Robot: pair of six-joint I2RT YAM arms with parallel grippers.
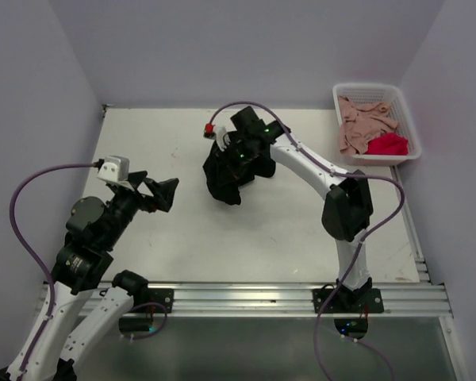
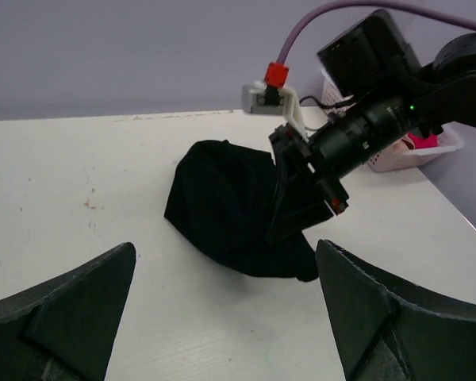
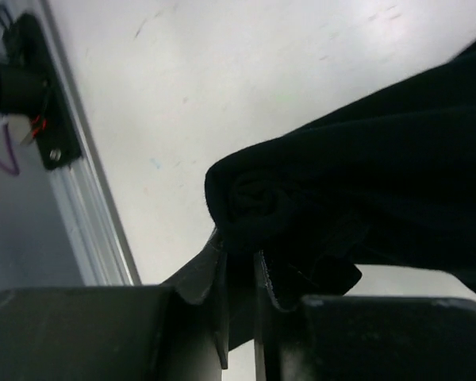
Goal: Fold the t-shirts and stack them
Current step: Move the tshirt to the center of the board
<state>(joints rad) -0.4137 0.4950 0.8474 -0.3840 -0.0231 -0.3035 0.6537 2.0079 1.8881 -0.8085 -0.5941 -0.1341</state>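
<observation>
A large black t-shirt (image 1: 222, 178) hangs bunched over the middle of the table, its lower part resting on the surface. My right gripper (image 1: 239, 163) is shut on a rolled fold of it (image 3: 258, 198), the jaws (image 3: 239, 266) pinching the cloth. In the left wrist view the same shirt (image 2: 222, 206) droops from the right gripper (image 2: 301, 202). My left gripper (image 1: 163, 193) stands wide open to the shirt's left, a short way from it and holding nothing; its fingertips (image 2: 103, 294) frame bare table. A pink t-shirt (image 1: 363, 119) and a red t-shirt (image 1: 387, 144) lie crumpled in the basket.
A white lattice basket (image 1: 339, 99) sits at the table's back right corner and shows again in the left wrist view (image 2: 397, 163). An aluminium rail (image 1: 246, 295) runs along the near edge. Grey walls close in the table on three sides.
</observation>
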